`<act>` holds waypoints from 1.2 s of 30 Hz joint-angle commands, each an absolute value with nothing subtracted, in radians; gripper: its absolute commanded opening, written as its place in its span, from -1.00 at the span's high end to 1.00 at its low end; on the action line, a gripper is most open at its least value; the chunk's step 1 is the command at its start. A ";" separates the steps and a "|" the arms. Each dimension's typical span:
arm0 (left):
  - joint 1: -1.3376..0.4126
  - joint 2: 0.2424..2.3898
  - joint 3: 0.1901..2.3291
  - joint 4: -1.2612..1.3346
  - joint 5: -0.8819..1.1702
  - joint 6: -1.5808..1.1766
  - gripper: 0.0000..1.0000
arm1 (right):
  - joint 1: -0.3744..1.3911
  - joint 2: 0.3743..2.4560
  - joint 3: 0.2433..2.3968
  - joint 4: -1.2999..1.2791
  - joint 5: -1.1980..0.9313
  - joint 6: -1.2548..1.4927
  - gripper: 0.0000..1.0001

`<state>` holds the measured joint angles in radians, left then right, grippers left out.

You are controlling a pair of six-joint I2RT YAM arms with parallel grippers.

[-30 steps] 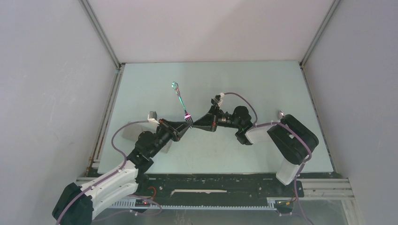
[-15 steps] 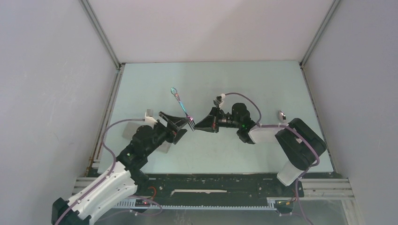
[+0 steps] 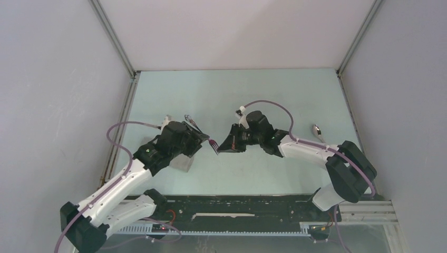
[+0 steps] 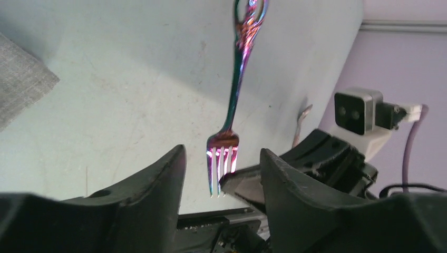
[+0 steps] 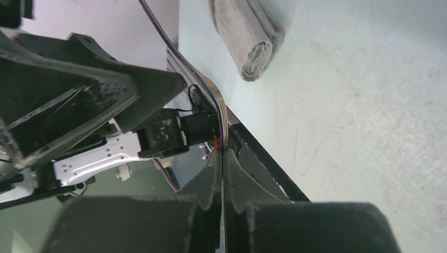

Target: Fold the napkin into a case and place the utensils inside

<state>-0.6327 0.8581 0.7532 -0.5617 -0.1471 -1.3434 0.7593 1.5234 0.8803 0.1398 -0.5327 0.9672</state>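
Nearest the arm bases: the case [image 3: 183, 164], grey-beige cloth folded narrow, flat on the worktop [image 3: 237, 95], partly under the left arm. The right wrist view shows a bunched open end; how wide the mouth gapes is hard to tell.

Just beyond, mid-worktop: both arms meet tip to tip.
- Right fingers [image 5: 213, 171] pressed together, clamped on the tines of the fork [image 4: 235, 95]. The fork is lifted off the surface, handle pointing away and up.
- Left fingers [image 4: 176, 163] apart, standing either side of the tine end, a gap showing on each side. No contact seen.

Judgement: a handover in mid-air. Pinching the tines leaves the slim handle free, likely so it can lead into the pocket. The left fingers' clearance suggests they carry no load now.

Farther out, right side: the spoon [image 3: 318, 130] lies alone on the worktop, well apart from the case and both grippers. Not yet picked up.

Neither utensil is inside the case.
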 commanded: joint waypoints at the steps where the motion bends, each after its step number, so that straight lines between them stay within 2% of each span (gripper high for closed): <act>1: -0.636 0.921 0.782 -0.455 -0.196 -1.341 -0.04 | 0.777 1.502 0.919 0.085 -0.487 0.928 1.00; 4: -0.639 0.961 0.798 -0.443 -0.217 -1.338 0.10 | 0.775 1.500 0.919 0.080 -0.492 0.928 1.00; 19: -0.651 1.011 0.746 -0.360 -0.212 -1.352 0.39 | 0.766 1.514 0.919 0.117 -0.505 0.972 1.00; 25: -0.666 1.026 0.751 -0.390 -0.237 -1.348 0.25 | 0.757 1.504 0.919 0.118 -0.502 0.978 1.00; 29: -0.676 1.027 0.763 -0.414 -0.252 -1.334 0.00 | 0.753 1.499 0.918 0.107 -0.500 0.971 1.00; 33: -0.681 1.036 0.766 -0.425 -0.262 -1.338 0.02 | 0.755 1.500 0.918 0.113 -0.501 0.974 1.00; 36: -0.683 1.049 0.767 -0.415 -0.258 -1.335 0.21 | 0.756 1.503 0.919 0.121 -0.509 0.981 1.00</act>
<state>-0.6739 1.0336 0.7479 -0.4149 -0.2222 -1.3514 0.7586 1.5238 0.8803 0.0708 -0.5022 0.9722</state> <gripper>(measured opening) 0.437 0.007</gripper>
